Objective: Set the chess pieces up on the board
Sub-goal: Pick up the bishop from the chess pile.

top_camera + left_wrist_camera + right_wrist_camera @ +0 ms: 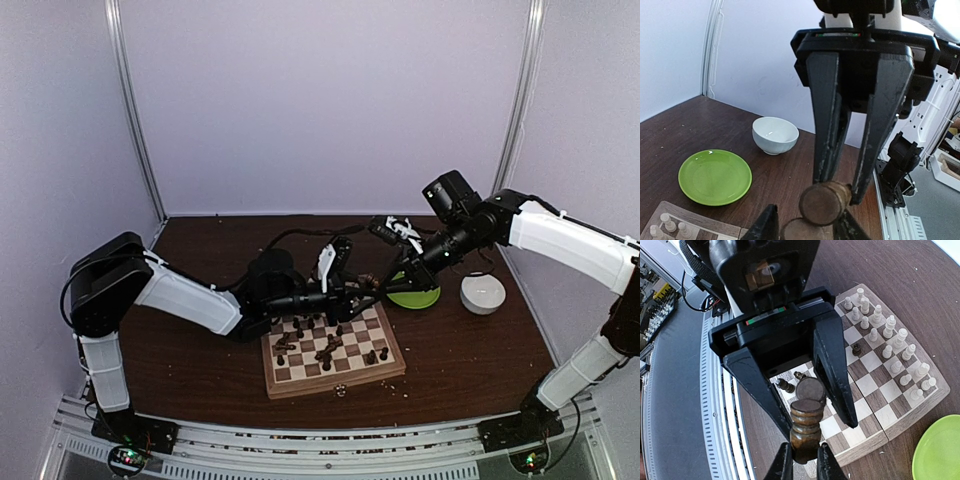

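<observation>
Over the far right corner of the board [875, 405]: right gripper [805, 462] is clamping one dark brown piece [806, 432], left gripper [807, 227] is straddling it, jaws apart.
Board is sitting near the table [200, 345] front edge, carrying sixteen pale pieces [889, 326] in two rows of eight; one green plate [715, 176] and one white bowl [775, 135] sitting right of it.
</observation>
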